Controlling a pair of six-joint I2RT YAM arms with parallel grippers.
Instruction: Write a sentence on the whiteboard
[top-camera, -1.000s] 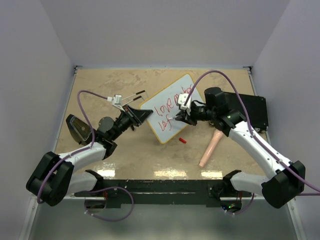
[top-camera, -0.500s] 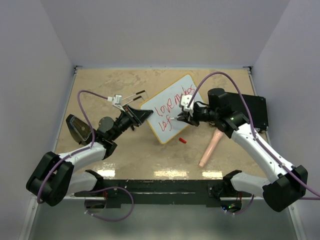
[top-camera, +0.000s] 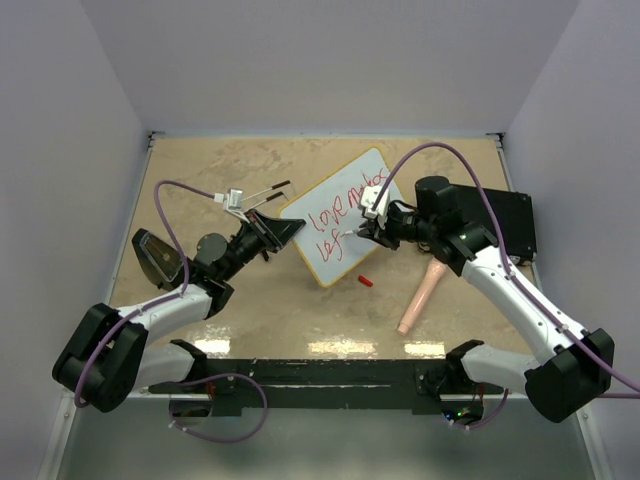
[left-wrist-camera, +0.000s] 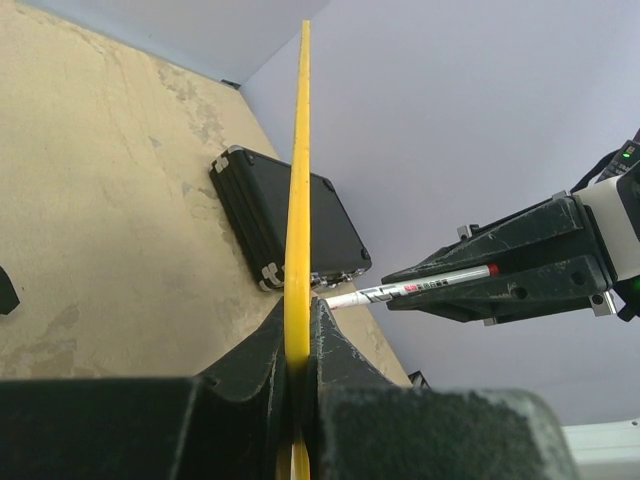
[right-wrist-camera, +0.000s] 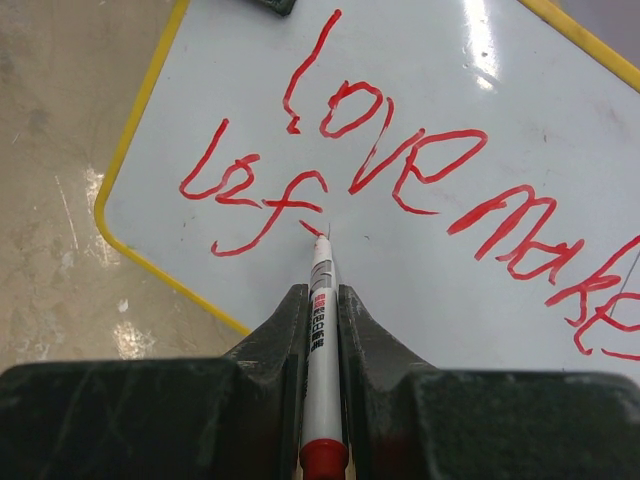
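Observation:
The whiteboard (top-camera: 340, 215) with a yellow rim is held up tilted above the table. My left gripper (top-camera: 278, 231) is shut on its left edge; in the left wrist view the yellow rim (left-wrist-camera: 298, 180) runs between the jaws (left-wrist-camera: 298, 345). My right gripper (top-camera: 368, 232) is shut on a white marker (right-wrist-camera: 320, 330) with a red end. The marker tip touches the board (right-wrist-camera: 480, 290) just after the red strokes of the second line. The red sentence (right-wrist-camera: 400, 170) reads "love makes" above and about "lif" below. The marker also shows in the left wrist view (left-wrist-camera: 410, 290).
A black case (top-camera: 505, 222) lies at the right, also in the left wrist view (left-wrist-camera: 285, 225). A red marker cap (top-camera: 366, 281) and a pink tool (top-camera: 421, 295) lie near the board. A wire clip stand (top-camera: 250, 197) and a dark dish (top-camera: 157, 257) lie at the left.
My right gripper has shifted slightly along the second line with the marker, and another short red stroke has appeared there. The left gripper and board have stayed still.

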